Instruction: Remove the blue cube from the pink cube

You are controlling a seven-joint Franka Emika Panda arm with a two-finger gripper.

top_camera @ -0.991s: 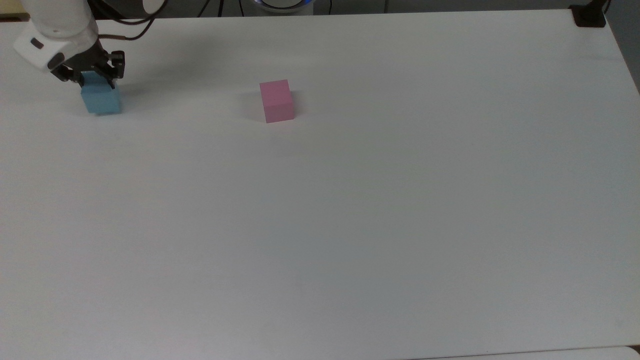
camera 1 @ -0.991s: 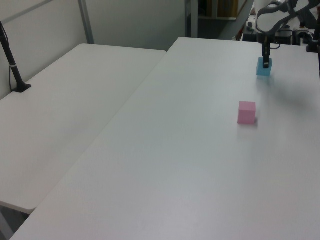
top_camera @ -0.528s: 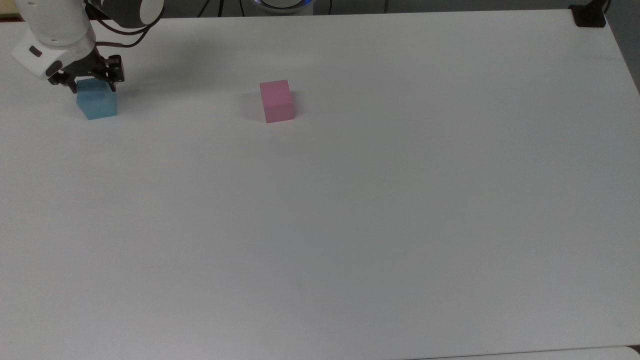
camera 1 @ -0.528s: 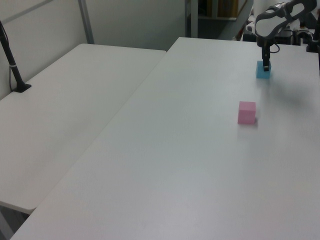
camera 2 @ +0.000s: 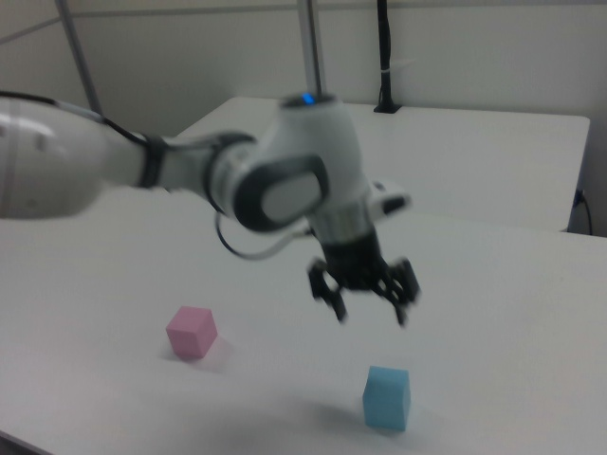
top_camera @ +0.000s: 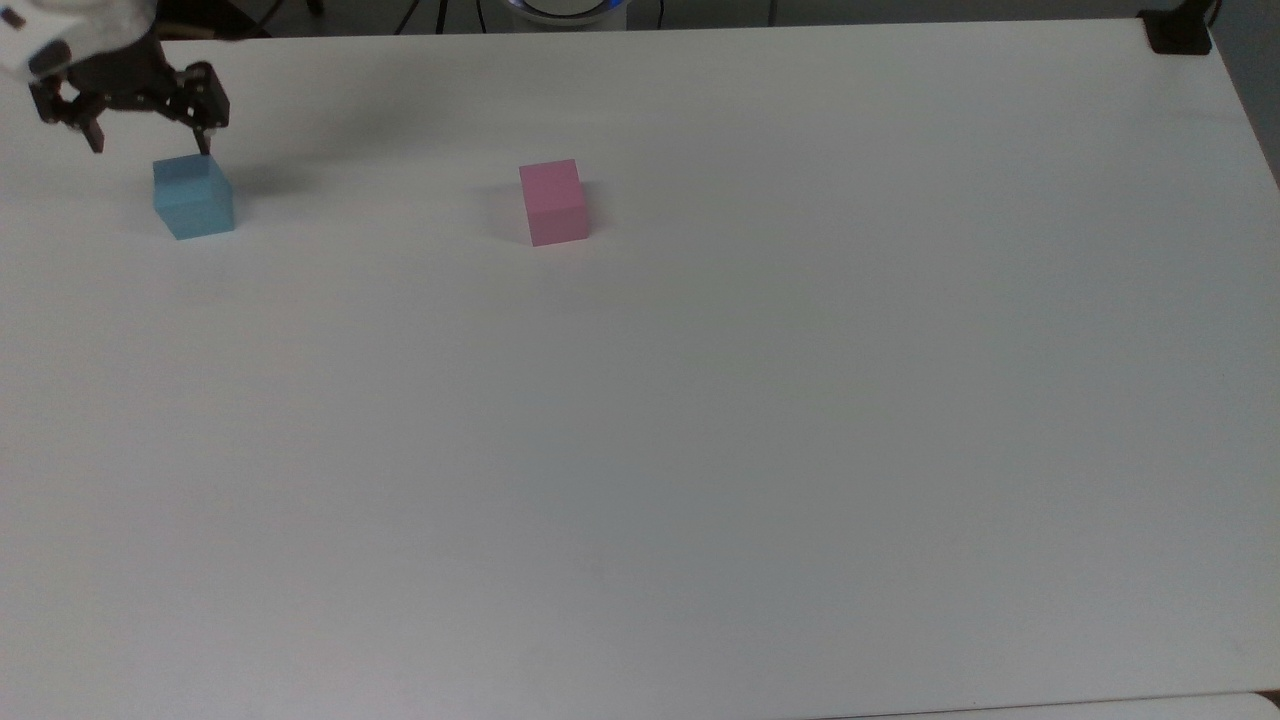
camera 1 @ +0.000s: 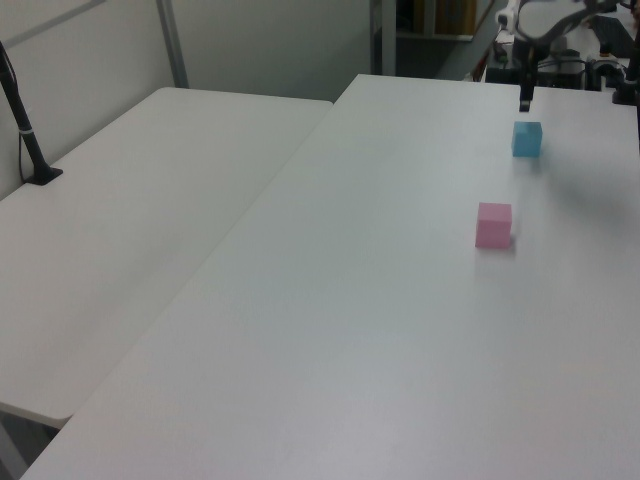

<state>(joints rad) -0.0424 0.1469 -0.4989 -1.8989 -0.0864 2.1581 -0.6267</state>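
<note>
- Top view: blue cube [top_camera: 193,197] sits on the tabletop [top_camera: 700,420], well apart from the pink cube [top_camera: 553,202].
- Pincer [top_camera: 150,145] hovers above the blue cube, spread wide, holding nothing.
- Neither cube bears any writing.

Below the black fingers [camera 2: 340,305] sits the plain light-blue blue cube [top_camera: 193,196]. The pink cube [top_camera: 553,202] off to their side is pastel pink. Both rest on a white table [top_camera: 700,420].
</note>
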